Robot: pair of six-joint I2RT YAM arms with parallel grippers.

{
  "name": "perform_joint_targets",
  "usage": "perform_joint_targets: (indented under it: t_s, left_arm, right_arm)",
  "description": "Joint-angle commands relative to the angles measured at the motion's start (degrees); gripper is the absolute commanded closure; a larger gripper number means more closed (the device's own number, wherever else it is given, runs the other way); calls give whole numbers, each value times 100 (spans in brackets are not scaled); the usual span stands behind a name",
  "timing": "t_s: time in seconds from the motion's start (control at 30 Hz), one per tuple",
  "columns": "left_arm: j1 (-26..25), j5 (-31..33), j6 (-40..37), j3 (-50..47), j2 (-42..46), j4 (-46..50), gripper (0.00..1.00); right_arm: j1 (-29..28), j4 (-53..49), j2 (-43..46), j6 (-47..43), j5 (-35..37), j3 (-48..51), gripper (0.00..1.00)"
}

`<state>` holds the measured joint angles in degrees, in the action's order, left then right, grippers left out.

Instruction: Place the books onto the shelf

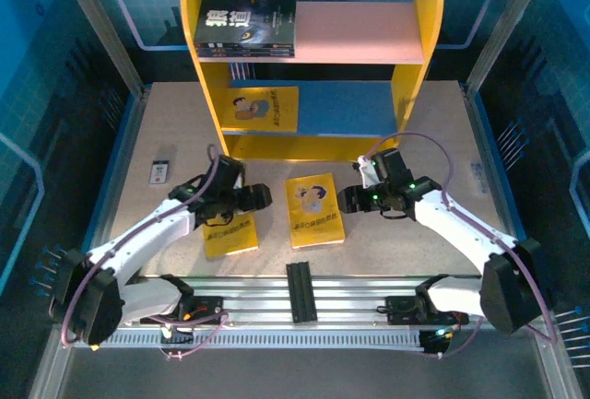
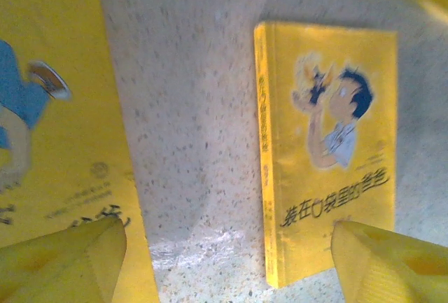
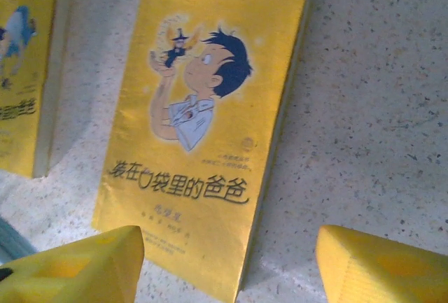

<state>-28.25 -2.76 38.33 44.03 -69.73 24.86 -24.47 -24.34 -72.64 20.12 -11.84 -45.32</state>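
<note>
Now we are hovering the right pincer (image 1: 348,199), spread apart, just right of the middle yellow book (image 1: 314,210), lying on the desk (image 1: 433,141) with its long axis toward the shelf (image 1: 428,21). The left pincer (image 1: 261,198), also apart, is hanging just left of it.

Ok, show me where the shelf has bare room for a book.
Pink board: bare from the dark book to the right side panel. Blue board: bare right of its yellow book. Crowded: the table in front, where the left book, middle book, left gripper and right gripper, both open, sit close together.
</note>
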Motion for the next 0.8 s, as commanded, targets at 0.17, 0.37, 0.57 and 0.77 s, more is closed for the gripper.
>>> perform_joint_targets:
  t_s: [0.17, 0.37, 0.57, 0.77]
  left_arm:
    - [-657, 145, 438, 84, -910, -920, 24]
    - [-703, -59, 500, 98, -1246, -1244, 24]
    - [-722, -224, 500, 143, -1675, -1504, 24]
    - [-733, -330, 510, 194, -1889, -1649, 25]
  right_arm:
    - [-219, 630, -822, 301, 206, 17, 39]
    - [-291, 759, -1380, 300, 221, -108, 43]
    - [-316, 842, -1699, 304, 274, -179, 47]
    - [-361, 903, -1854, 316, 296, -179, 49]
